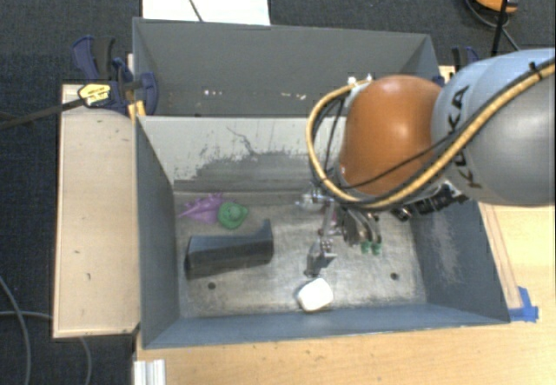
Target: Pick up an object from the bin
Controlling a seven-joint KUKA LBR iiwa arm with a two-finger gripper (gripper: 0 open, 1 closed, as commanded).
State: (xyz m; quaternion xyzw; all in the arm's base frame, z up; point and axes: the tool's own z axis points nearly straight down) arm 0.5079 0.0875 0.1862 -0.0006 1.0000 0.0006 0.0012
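- End effector (318, 263) hangs low over the bin floor, right of the middle and towards the front wall; how far open it is I cannot tell, and nothing can be seen in its grasp.
- Nearest to it is a small white rounded lump (314, 295), which lies on the floor just beside its tip and against the front wall of the grey metal bin (287, 328); whether the two touch cannot be told.
- A dark grey rectangular block (228, 253) lies flat to the left, well apart from the end effector.
- Behind the block sit a green round piece (232, 215) and, touching it on the left, a purple pointed piece (201, 208).
- An orange dome-shaped cover (391, 136) caps the wrist, with looped black and yellow cables (323, 168) round it.
- Dark lettering on the grey arm casing (512, 140) reads as KUKA, partly crossed by a cable.
- No other writing can be read.
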